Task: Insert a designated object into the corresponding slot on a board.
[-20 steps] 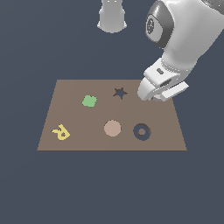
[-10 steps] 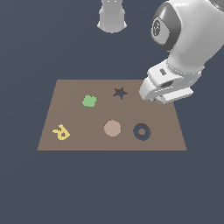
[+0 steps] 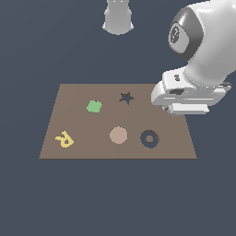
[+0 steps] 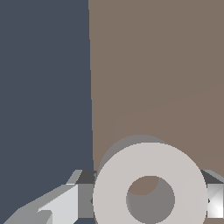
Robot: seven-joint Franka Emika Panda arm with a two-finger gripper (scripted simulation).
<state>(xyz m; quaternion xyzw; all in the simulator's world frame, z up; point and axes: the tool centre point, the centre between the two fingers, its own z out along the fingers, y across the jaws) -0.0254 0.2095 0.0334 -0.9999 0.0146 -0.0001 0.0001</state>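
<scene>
grey ring gripped, tool above the board's edge

my tool (image 4: 148, 201) is closed on the light grey ring (image 4: 149, 183); in the wrist view the ring fills the space between the two fingers (image 4: 61, 208), flat face toward the camera, round centre hole clear. through and behind it i see plain brown board (image 4: 153, 65) and, beside that, the dark surface the board lies on. the grey crescent just behind the ring's face is its own side wall.

in the exterior view my white hand (image 3: 186, 97) hangs over the board (image 3: 73, 147) at the edge toward the exterior view's right, near the far corner. the ring itself is hidden under the hand from this side; fingertips not visible here.

taking the board's middle as the dial in the exterior view:
- dark ring-shaped slot (image 3: 149, 138) with brown centre, about 4 o'clock, unfilled. it lies nearer the camera than my hand, apart from it.
- tan disc (image 3: 118, 135), about 6 o'clock, just beside the slot.
- dark star recess (image 3: 126, 97), about 1 o'clock, close to my hand.
- green clover (image 3: 94, 106), about 10 o'clock.
- yellow letter r (image 3: 64, 138), about 8 o'clock.
</scene>
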